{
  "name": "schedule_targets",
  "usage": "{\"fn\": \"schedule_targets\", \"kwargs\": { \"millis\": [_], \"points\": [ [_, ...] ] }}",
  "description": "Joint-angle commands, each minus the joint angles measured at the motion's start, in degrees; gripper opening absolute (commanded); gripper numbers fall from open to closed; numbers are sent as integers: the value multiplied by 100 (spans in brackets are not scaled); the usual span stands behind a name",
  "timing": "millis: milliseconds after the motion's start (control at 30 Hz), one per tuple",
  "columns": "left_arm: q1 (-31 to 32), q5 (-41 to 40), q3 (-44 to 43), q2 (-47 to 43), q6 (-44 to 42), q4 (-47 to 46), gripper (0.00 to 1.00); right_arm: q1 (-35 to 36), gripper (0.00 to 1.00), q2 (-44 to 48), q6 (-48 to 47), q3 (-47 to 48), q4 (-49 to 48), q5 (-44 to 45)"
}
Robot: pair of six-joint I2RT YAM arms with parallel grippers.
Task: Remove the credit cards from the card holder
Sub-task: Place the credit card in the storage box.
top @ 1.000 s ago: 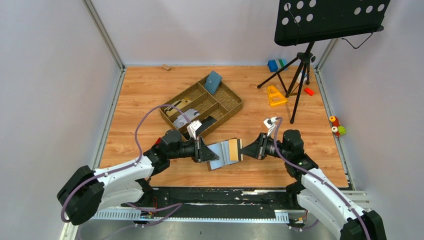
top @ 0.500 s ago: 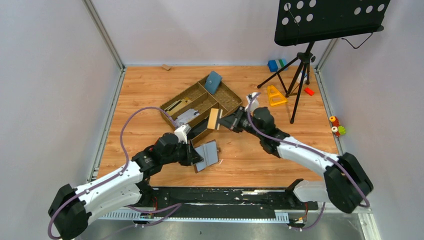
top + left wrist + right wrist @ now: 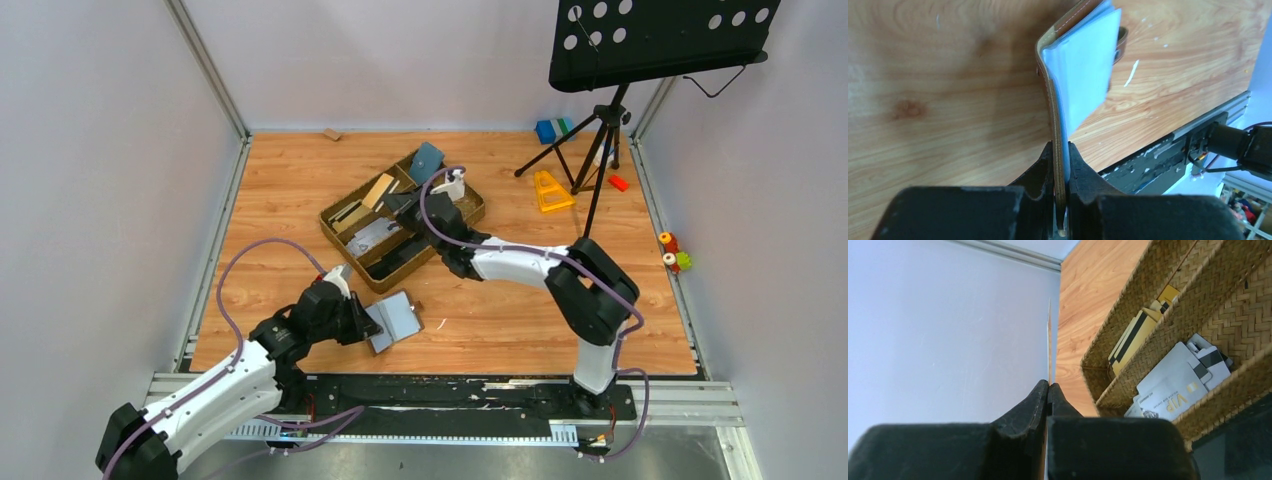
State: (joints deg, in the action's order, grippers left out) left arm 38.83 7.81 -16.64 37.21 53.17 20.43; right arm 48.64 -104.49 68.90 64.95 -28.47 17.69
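The brown card holder [image 3: 397, 318] hangs open over the table near the front edge, its grey clear sleeves showing, and my left gripper [image 3: 374, 326] is shut on its edge. The left wrist view shows the holder [image 3: 1082, 65] pinched upright between the jaws of the left gripper [image 3: 1060, 150]. My right gripper [image 3: 397, 203] reaches over the woven basket [image 3: 465, 222], shut on a tan credit card [image 3: 378, 190]. In the right wrist view that card [image 3: 1049, 340] is seen edge-on, rising from the right gripper [image 3: 1048, 386].
The basket's compartments hold yellow-and-black cards [image 3: 1132, 337] and white VIP cards [image 3: 1173, 382]. A blue-teal pouch [image 3: 426, 163] leans at the basket's far end. A music stand tripod [image 3: 598, 135], a yellow triangle [image 3: 551, 191] and small blocks [image 3: 551, 130] stand at the back right.
My right gripper has carried the card from the table's middle up and left over the basket. My left gripper has drawn the card holder back toward the near left.
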Motion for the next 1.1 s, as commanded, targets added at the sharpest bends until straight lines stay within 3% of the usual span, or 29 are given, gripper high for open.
{"fn": "schedule_targets", "kwargs": {
  "millis": [0,367,933,1000,1067],
  "points": [
    [-24,146,322,-188,384,-94,0,62,0,-578,501,718,-335,379],
    [-24,109,385,-410,253,-78,0,98,0,-2008,795,1968,-391,41],
    [-33,25,229,-408,55,74,0,134,3,-2710,1056,2461,-157,295],
    [-33,24,201,-395,30,104,0,134,6,-2760,1038,2522,-159,322],
    [-33,36,190,-390,2,117,0,137,17,-2787,986,2576,-167,322]
  ]
}}
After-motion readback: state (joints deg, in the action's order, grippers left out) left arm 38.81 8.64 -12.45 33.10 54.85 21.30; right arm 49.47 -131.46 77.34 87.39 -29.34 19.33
